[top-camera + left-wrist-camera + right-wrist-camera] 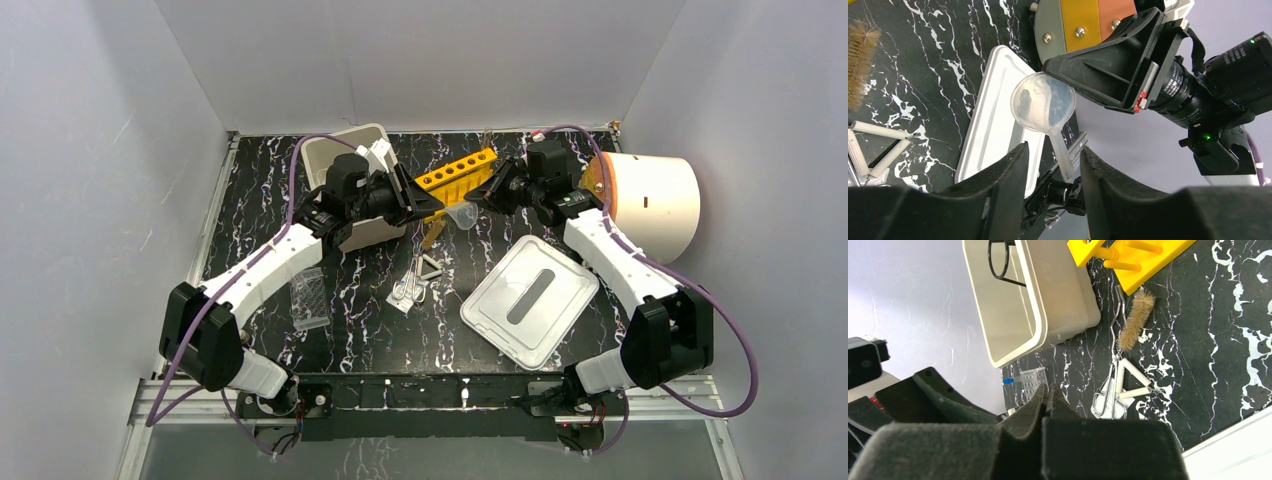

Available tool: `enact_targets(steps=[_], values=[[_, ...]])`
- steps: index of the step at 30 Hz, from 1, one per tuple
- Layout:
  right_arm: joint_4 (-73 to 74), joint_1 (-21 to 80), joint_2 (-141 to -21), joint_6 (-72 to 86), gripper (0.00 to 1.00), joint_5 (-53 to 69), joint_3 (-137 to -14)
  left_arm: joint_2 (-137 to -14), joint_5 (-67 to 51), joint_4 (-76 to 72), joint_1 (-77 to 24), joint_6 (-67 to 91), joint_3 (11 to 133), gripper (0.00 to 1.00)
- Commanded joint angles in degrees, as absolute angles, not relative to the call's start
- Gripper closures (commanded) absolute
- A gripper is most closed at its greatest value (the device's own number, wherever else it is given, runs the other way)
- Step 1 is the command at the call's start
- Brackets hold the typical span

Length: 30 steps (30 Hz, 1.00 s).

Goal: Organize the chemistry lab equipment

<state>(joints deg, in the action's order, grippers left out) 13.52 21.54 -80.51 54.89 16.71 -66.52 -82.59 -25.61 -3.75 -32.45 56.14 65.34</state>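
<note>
My right gripper [478, 198] is shut on the rim of a clear plastic funnel [1043, 102] and holds it above the table; its jaws [1048, 392] hide the funnel in its own view. My left gripper [1053, 155] is open, with the funnel's stem between its fingertips but not pinched. The funnel [461, 215] hangs between both grippers. On the table lie a white triangle [430, 267], a tan brush [1135, 320] and thin metal tweezers [407, 292]. A black wire ring stand [1000, 260] sits in the beige bin [1028, 315].
A yellow tube rack [457, 172] lies behind the grippers. A white lid [530, 300] lies front right, and a large white cylinder [655, 205] lies at the right edge. A clear perforated plate with a blue-capped vial [312, 298] lies front left.
</note>
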Motion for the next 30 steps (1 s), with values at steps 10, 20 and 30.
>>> enact_targets(steps=[10,20,30], values=[[12.33,21.63,-82.14,52.11,1.00,17.64,-69.47,-82.55,-27.05,-3.03,-32.79,53.72,68.68,1.00],[14.80,21.54,-80.77,44.14,0.29,13.90,-74.66,-81.12,-14.74,14.83,-32.65,40.81,78.23,1.00],[13.21,21.28,-78.01,39.19,0.23,4.73,-74.96,-82.28,11.72,42.95,-29.91,30.04,92.74,1.00]])
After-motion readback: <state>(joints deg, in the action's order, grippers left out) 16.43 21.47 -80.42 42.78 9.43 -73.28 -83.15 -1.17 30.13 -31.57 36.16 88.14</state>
